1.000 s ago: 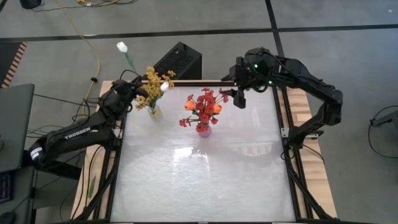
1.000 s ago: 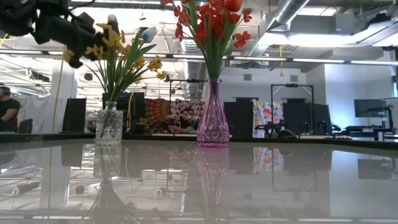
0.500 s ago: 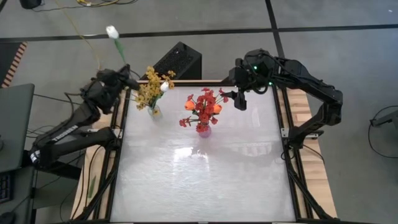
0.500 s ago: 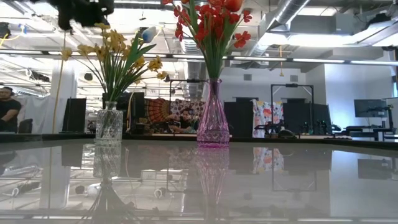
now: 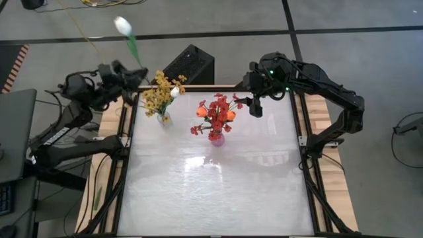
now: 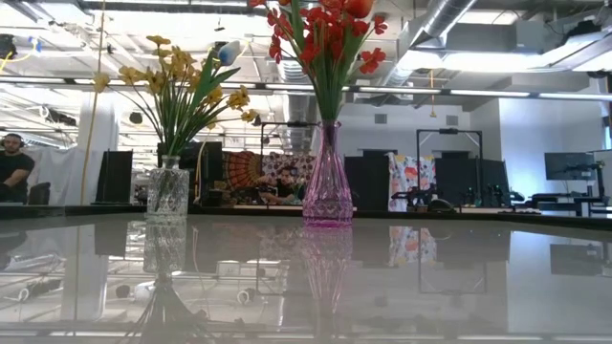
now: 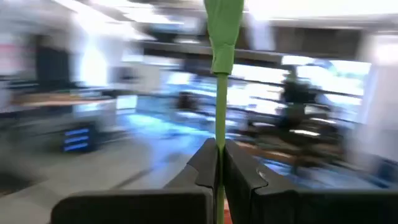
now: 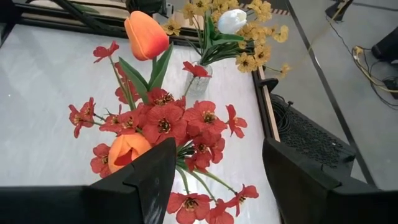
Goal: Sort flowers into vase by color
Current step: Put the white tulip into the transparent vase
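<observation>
My left gripper (image 5: 139, 74) is raised over the table's far left corner, shut on a white tulip (image 5: 123, 25) with a long green stem (image 7: 221, 93). Just right of it, a clear vase (image 5: 163, 119) holds yellow flowers (image 5: 162, 92) and one white bud (image 5: 174, 92). A pink vase (image 5: 216, 137) at the far middle holds red flowers (image 8: 165, 124) and two orange tulips (image 8: 145, 34). My right gripper (image 5: 254, 106) hangs open, right of and above the red flowers, with nothing between its fingers (image 8: 149, 180). The low view shows both vases (image 6: 167, 191) (image 6: 328, 182) standing on the table but neither gripper. My left gripper pinches the tulip's green stem (image 7: 219, 149) between its two fingers, well below the bloom. The fingers come roughly level from the table's left side and lie across the stem. The tulip is lifted clear and stands upright above the fingers, bloom on top.
The glossy white table (image 5: 211, 192) is bare from the vases to its near edge. A black box (image 5: 188, 64) sits just beyond the far edge, with cables on the floor near it. In the low view a person (image 6: 11, 167) is in the room behind.
My left gripper has risen and drawn back toward the table's left edge, away from the clear vase, tipping its fingers upward. The white tulip has gone up with it, staying upright. The gripper has left the low view. My right arm has kept still.
</observation>
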### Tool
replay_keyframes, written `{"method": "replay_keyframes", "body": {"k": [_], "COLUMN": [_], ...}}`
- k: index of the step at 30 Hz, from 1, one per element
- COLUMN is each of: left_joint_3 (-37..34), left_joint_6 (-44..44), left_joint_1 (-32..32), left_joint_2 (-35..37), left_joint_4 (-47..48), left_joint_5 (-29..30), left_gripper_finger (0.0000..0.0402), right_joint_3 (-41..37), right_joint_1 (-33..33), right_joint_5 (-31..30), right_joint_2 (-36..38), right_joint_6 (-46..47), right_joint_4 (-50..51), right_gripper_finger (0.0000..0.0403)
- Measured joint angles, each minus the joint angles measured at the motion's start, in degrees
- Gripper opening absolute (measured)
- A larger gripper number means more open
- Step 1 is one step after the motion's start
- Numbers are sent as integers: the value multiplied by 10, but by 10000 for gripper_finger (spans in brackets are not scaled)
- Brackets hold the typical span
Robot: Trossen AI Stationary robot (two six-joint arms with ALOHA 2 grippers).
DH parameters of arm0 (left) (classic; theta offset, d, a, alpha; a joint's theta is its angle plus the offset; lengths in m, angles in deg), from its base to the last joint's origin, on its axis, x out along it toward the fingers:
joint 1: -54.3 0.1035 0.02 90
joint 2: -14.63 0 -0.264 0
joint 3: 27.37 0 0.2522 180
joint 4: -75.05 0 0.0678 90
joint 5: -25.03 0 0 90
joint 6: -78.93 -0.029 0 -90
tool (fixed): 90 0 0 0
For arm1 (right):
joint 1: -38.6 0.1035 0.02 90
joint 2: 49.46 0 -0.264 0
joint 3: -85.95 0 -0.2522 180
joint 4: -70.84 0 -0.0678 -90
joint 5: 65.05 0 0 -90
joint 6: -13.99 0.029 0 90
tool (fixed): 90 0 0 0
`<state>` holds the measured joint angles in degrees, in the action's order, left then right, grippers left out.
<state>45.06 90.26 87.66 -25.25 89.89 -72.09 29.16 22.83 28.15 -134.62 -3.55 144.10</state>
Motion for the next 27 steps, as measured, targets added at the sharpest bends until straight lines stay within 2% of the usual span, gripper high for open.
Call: {"method": "replay_keyframes", "body": {"k": [6,8,10,11,13,15,17,20,24,27], "left_joint_3": [13,13,12,11,12,8,-6,-43,-112,-175], "left_joint_6": [1,-38,-105,-139,-186,-209,-212,-208,-217,-217], "left_joint_1": [-103,-139,-173,-188,-213,-228,-236,-247,-254,-255], "left_joint_2": [-52,-67,-74,-75,-73,-72,-74,-63,-32,-3], "left_joint_4": [-45,-11,61,100,166,225,249,232,159,69], "left_joint_5": [-192,-253,-268,-244,-149,-58,4,78,208,252], "left_gripper_finger": [0,0,0,0,0,0,0,0,0,0], "right_joint_3": [0,-4,-18,-22,-33,-49,-64,-83,-97,-100], "right_joint_1": [-1,-1,-1,-1,-1,-1,-1,-1,-1,-1], "right_joint_5": [0,1,1,3,13,18,20,20,28,30], "right_joint_2": [-4,-5,-4,-4,-5,-5,-4,-5,-5,-5], "right_joint_6": [-4,-5,-5,-5,-3,-1,-1,-1,0,-1], "right_joint_4": [-1,-2,-14,-13,-12,-22,-24,-32,-39,-50], "right_gripper_finger": [265,265,265,265,265,265,265,265,265,265]}}
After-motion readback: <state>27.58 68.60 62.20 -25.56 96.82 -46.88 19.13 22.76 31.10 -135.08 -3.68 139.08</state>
